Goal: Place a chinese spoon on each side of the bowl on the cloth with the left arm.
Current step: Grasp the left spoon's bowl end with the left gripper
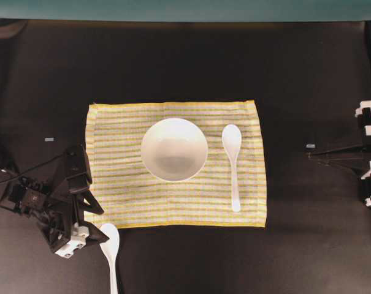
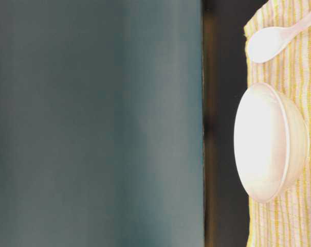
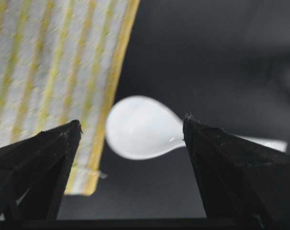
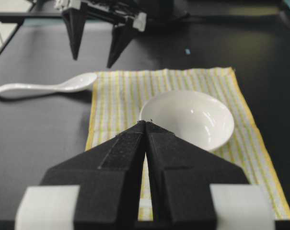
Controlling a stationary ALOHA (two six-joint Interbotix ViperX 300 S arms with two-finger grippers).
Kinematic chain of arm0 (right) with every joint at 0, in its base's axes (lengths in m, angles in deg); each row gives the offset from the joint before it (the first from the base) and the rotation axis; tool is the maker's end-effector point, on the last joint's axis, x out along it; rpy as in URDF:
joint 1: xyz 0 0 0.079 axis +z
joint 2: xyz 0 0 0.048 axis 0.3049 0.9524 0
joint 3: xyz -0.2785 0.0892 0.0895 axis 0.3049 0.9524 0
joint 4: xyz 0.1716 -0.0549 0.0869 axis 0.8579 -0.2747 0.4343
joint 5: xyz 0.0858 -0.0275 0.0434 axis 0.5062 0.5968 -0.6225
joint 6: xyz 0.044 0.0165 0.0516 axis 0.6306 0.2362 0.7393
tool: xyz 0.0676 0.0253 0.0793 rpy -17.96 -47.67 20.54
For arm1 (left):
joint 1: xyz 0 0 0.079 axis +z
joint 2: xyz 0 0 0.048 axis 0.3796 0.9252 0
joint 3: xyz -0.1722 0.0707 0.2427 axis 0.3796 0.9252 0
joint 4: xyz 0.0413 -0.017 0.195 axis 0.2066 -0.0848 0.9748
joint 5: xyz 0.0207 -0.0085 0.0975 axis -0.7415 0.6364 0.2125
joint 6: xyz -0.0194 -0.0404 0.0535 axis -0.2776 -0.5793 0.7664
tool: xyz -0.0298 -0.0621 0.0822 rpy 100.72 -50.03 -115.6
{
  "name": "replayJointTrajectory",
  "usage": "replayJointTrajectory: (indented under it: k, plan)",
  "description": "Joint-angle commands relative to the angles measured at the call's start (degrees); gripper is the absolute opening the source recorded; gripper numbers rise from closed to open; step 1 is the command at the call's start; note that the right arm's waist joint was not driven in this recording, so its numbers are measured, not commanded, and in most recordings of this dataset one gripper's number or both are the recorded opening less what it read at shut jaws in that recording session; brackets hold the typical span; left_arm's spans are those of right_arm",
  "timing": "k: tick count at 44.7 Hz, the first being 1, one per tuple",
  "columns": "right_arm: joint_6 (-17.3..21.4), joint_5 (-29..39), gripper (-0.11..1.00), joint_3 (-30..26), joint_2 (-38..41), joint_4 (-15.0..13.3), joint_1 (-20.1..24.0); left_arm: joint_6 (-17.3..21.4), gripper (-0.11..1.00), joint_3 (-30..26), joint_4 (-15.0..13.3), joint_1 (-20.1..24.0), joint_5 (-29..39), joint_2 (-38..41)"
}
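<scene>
Spoon [image 1: 232,164] one lies right of the bowl [image 1: 173,149] on the cloth [image 1: 121,184], so I line my wide-open left gripper [image 1: 87,222] over the second spoon [image 1: 110,245] off-cloth, needing descent and a pinch

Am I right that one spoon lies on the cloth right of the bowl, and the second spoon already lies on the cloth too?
Not quite. The overhead view shows the second spoon on the bare table, just off the cloth, near its corner. The first spoon does lie on the cloth right of the bowl.
</scene>
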Motion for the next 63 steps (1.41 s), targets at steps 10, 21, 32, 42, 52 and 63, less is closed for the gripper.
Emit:
replayJointTrajectory:
  k: [10, 21, 32, 42, 52, 63]
  plan:
    - [0.4, -0.5, 0.01, 0.4, 0.3, 0.4, 0.0, -0.7, 0.82, -2.2, 0.2, -1.6, -4.6, 7.6]
    - [1.1, -0.6, 0.01, 0.6, 0.3, 0.4, 0.0, -0.7, 0.80, -4.0, 0.3, -2.2, -4.5, 9.8]
    - [1.2, -0.6, 0.01, 0.8, 0.4, 0.4, 0.0, -0.8, 0.52, -4.1, 0.2, -2.1, -4.4, 8.6]
    - [1.2, -0.7, 0.01, 0.7, 0.3, 0.4, 0.0, -0.8, 0.07, -4.7, 0.2, -1.8, -1.3, 5.4]
    - [1.2, -1.2, 0.01, 0.7, 0.1, 0.4, 0.0, 1.7, 0.08, -12.0, 0.3, 1.4, 16.0, -4.1]
    - [1.1, -1.6, 0.01, 0.7, 0.1, 0.4, 0.0, 15.7, 0.08, -17.1, 0.3, 10.9, 36.6, -10.1]
